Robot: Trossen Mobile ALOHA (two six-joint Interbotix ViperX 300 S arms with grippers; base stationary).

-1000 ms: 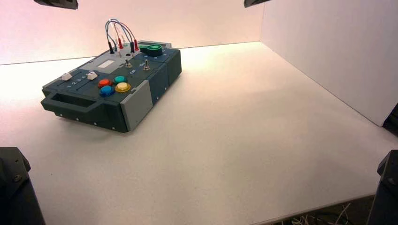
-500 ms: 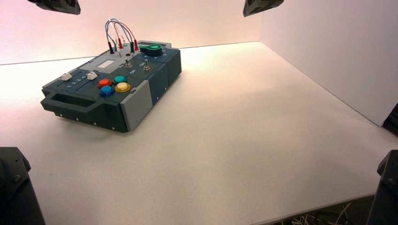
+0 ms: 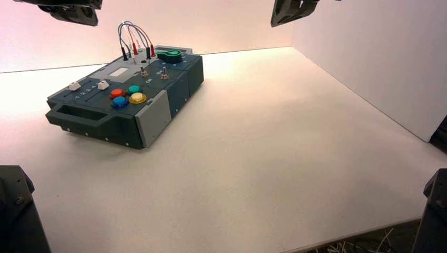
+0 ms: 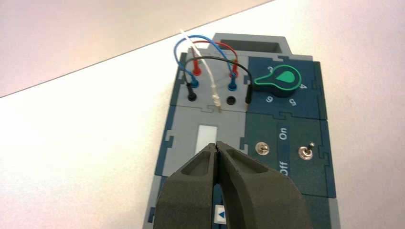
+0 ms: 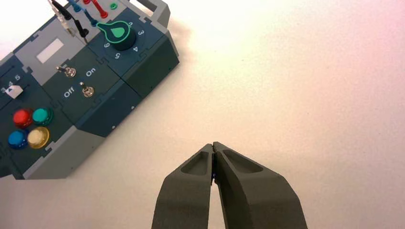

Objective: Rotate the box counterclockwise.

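The box (image 3: 126,100) lies at the left of the table, slanted, with a handle (image 3: 79,113) at its near end. On top are red, teal, blue and yellow buttons (image 3: 128,95), two toggle switches (image 4: 261,148) lettered On and Off, a green dial (image 4: 279,80) and looping wires (image 4: 210,57). My left gripper (image 4: 216,144) is shut with nothing in it, and hangs high over the box's grey panel. My right gripper (image 5: 213,144) is also shut on nothing. It hangs over bare table to the right of the box, well apart from it.
A white wall (image 3: 379,52) rises along the table's right side. The table's front edge (image 3: 363,232) runs at the lower right, with loose cables (image 3: 358,245) below it. Dark arm bases (image 3: 18,211) stand at both lower corners.
Both grippers have come lower into the top of the high view. The box has not moved.
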